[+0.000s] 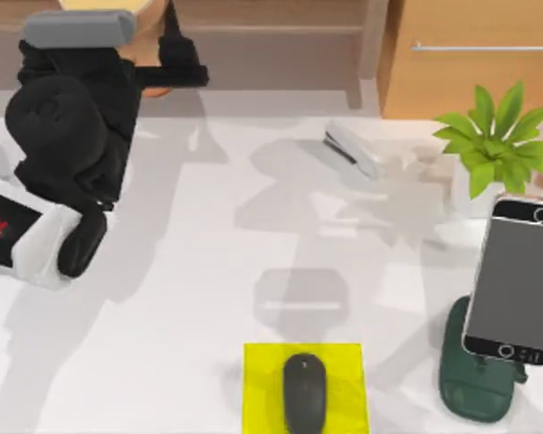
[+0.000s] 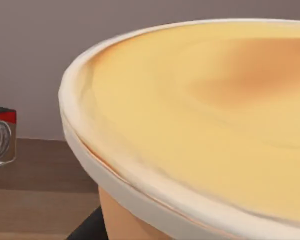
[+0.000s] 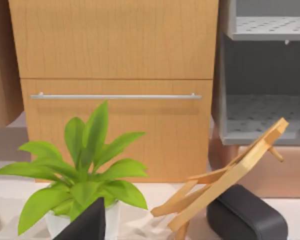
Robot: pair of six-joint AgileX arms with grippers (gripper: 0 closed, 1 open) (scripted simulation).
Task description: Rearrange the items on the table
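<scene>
Cup: tall orange-tan drink cup with foamy top (image 2: 200, 130) at the far left, raised off the white surface (image 1: 190, 298); liquid-filled and top-heavy, best held at mid-wall and kept upright.
Left fingers: cannot tell their state.
Phone: black-screened silver-edged smartphone (image 1: 516, 280) at the right, propped on a dark green stand (image 1: 475, 389); slick, fragile, grip by the edges.
Mouse: small dark grey oval mouse (image 1: 305, 391) on a yellow pad (image 1: 262, 380), near centre; light, rounded, pinch its sides.
Right fingers: cannot tell.
</scene>
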